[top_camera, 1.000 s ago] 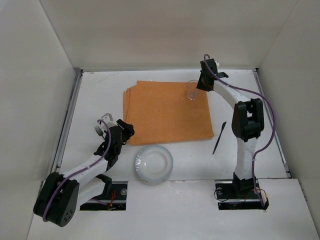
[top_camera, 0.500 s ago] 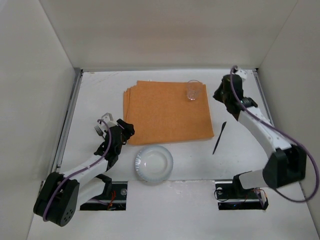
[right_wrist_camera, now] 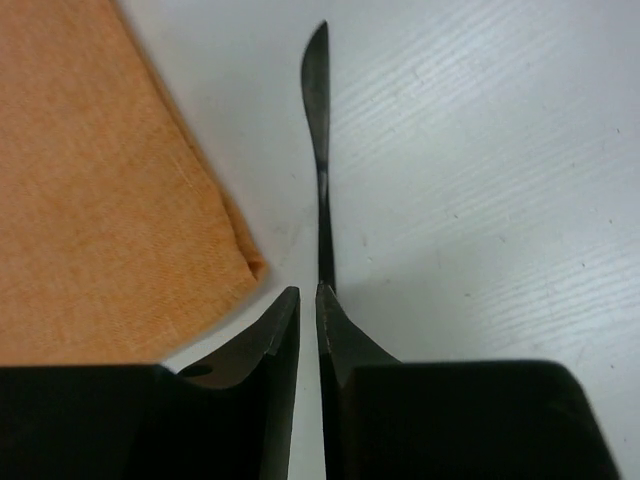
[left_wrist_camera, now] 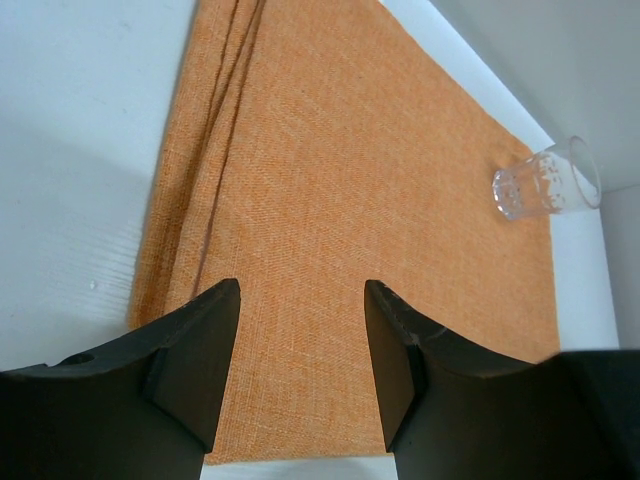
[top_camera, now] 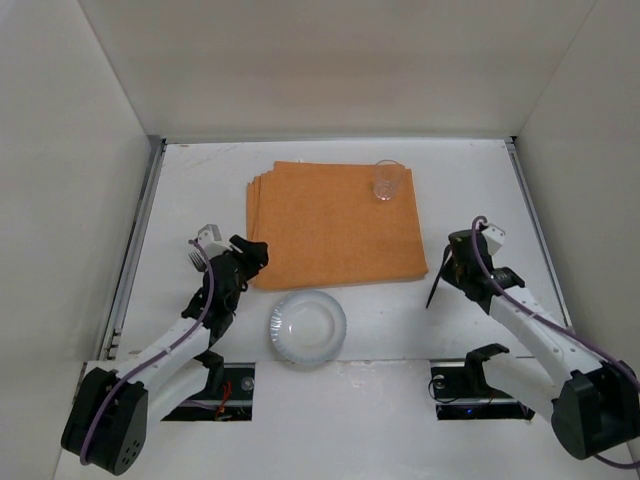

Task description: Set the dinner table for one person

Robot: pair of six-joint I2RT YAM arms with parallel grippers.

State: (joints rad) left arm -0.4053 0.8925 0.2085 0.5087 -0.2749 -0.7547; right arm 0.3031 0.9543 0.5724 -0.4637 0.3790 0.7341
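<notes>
Matte white dinner table [top_camera: 200, 190], woven orange cloth mat [top_camera: 335, 225], clear glossy tumbler [top_camera: 387, 181], dark knife [right_wrist_camera: 318, 120], possibly plastic

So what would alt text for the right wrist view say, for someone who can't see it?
The right gripper, almost closed, sits at the near end of a thin dark knife lying on the white table; whether it grips the knife is unclear. The corner of an orange mat lies left of it.

The tool [right_wrist_camera: 308, 300] is nearly closed (only a thin slit remains). A dark knife [right_wrist_camera: 318, 130] lies on the bench [right_wrist_camera: 480, 200] straight ahead of its tips, with an orange mat [right_wrist_camera: 90, 180] to the left.
</notes>
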